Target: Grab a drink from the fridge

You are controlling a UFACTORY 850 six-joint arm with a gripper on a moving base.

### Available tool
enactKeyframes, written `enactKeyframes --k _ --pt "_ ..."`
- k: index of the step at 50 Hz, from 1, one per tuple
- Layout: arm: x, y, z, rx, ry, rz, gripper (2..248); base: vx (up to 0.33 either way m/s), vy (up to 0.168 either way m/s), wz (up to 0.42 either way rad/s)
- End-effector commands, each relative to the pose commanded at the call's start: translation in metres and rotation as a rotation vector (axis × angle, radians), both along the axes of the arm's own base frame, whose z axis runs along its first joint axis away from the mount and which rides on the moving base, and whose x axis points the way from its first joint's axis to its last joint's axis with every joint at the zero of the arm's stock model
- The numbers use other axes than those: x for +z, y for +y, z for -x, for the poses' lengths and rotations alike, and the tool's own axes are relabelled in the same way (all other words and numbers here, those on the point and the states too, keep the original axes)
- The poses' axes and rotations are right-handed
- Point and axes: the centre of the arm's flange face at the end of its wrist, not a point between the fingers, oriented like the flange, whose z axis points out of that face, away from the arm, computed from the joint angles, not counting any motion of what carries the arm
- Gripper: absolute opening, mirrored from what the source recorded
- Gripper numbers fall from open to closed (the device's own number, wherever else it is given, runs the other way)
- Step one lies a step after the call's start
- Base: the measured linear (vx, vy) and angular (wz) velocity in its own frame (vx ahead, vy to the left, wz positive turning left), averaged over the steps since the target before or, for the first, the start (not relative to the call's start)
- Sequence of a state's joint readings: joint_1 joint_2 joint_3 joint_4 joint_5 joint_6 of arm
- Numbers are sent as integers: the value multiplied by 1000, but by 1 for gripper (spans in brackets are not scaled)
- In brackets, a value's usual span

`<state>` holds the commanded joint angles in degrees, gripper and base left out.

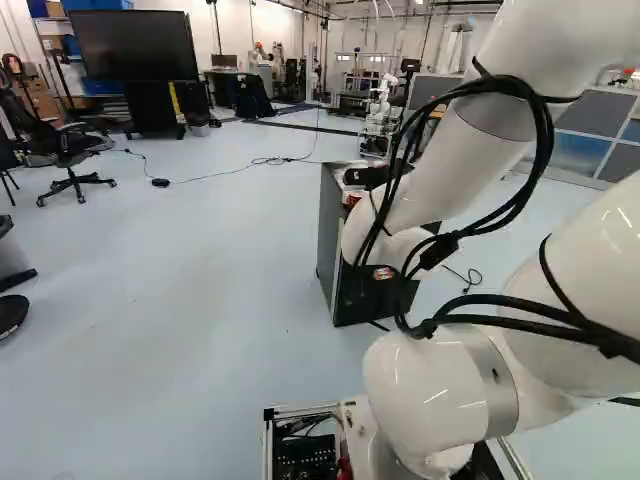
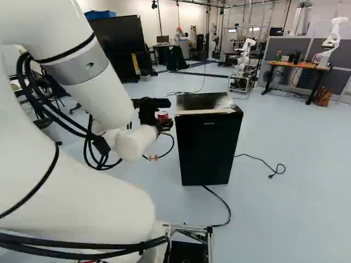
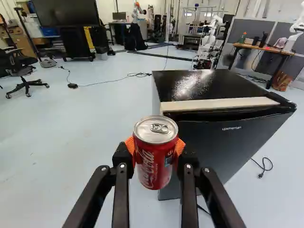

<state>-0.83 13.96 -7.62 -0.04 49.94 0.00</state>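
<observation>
2 fingers (image 2: 165, 125) pinch the red can (image 3: 155, 161), probably hiding most of their pads (image 3: 129, 145).

Looks like a robotics lab from where I'm driving: other robot arms (image 2: 333, 37) stand around the room, one by a desk (image 2: 299, 64) at the right of the right base view. I also see grey partitions (image 2: 281, 48), a big dark screen (image 1: 133, 46) and an office chair (image 1: 64, 150) on bare pale floor (image 1: 190, 290).

The can (image 3: 154, 166) is red and silver with white script, the gripper (image 2: 163, 117) black with orange pads (image 3: 129, 145), the fridge (image 2: 207, 145) black, the floor (image 1: 200, 290) pale blue
</observation>
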Motion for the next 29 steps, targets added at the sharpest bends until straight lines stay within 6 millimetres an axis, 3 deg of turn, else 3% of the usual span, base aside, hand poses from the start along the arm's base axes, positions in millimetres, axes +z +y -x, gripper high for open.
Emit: enactKeyframes --k 29 --pt "-7 4 17 14 9 0 98 0 0 0"
